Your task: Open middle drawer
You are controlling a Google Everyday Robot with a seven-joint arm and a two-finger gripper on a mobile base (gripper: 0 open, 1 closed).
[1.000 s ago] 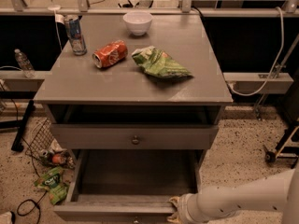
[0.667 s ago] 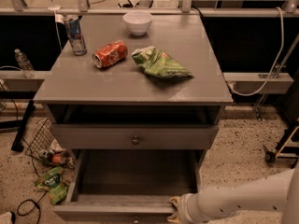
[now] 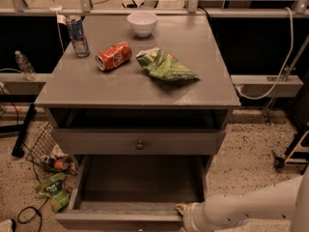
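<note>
Low down, the middle drawer [image 3: 140, 190] stays pulled out; gripper [image 3: 181, 209] sits at its front rim, grip unclear; task seems done.

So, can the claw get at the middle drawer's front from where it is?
Likely yes. The claw sits at the front edge of the middle drawer, near its right end, with nothing between them. The drawer is already pulled well out.

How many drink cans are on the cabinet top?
2: blue can upright back left; orange can on its side beside it. None seems hidden. End effector at the middle drawer's front right.
</note>
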